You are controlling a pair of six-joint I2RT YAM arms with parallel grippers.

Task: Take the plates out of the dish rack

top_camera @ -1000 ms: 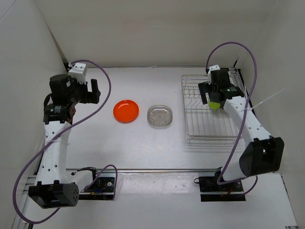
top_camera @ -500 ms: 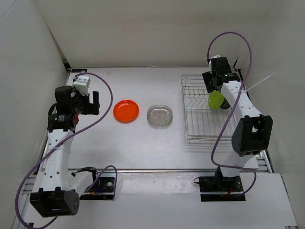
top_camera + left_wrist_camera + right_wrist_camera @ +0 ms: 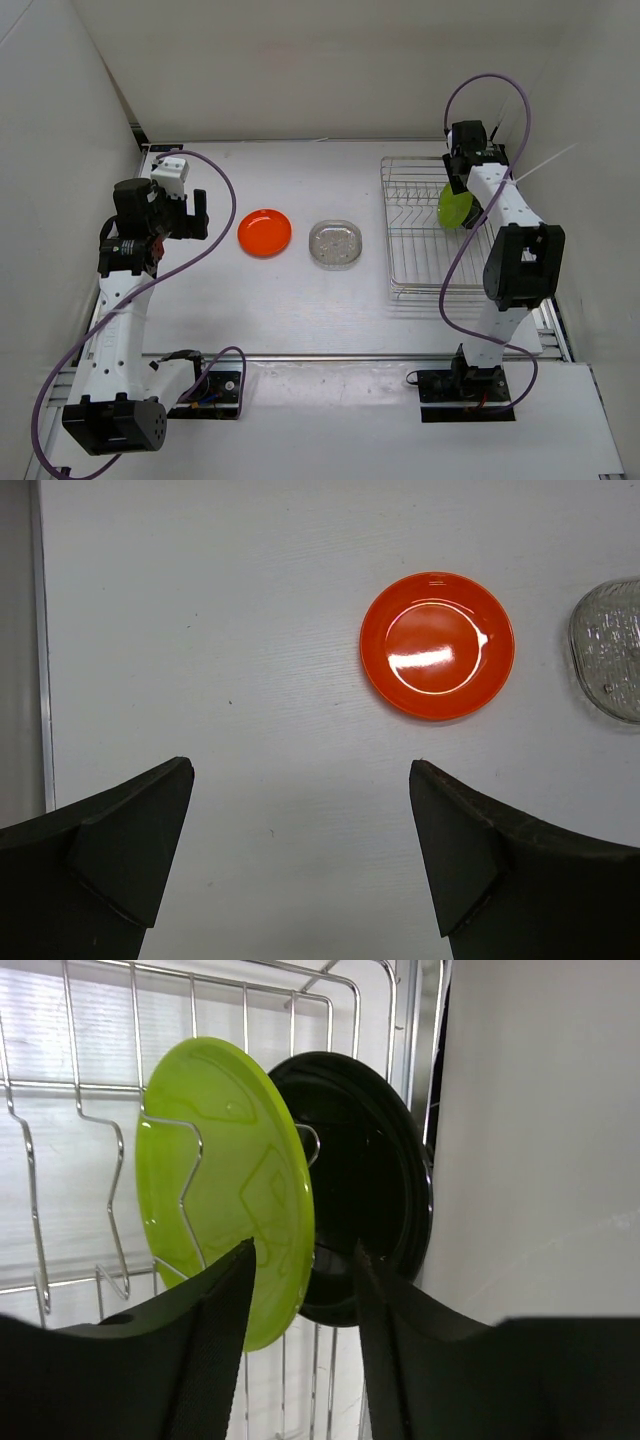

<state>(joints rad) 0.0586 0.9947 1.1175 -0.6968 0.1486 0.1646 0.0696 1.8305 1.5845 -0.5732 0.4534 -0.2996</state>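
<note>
The lime green plate [image 3: 240,1130] and the black plate [image 3: 370,1180] stand on edge in the dish rack [image 3: 420,270], at its far right. My right gripper [image 3: 303,1250] straddles the green plate's lower rim. One finger is in front of that plate, the other in the gap before the black plate. The jaws are partly closed, and a gap still shows beside the rim. In the top view this gripper [image 3: 462,180] points down just behind the green plate [image 3: 455,205]. The orange plate [image 3: 265,232] and the clear plate [image 3: 336,243] lie flat on the table. My left gripper [image 3: 300,770] hovers open near the orange plate [image 3: 437,645].
White walls enclose the table on three sides, and the right wall stands close behind the rack. A purple cable loops over each arm. The rack's wire dividers [image 3: 130,1020] cross in front of the green plate. The clear plate [image 3: 610,650] shows at the left wrist view's right edge.
My right arm has reached further back along the rack, and its jaws have narrowed around the green plate's rim. The left arm drew back slightly and now holds still.
</note>
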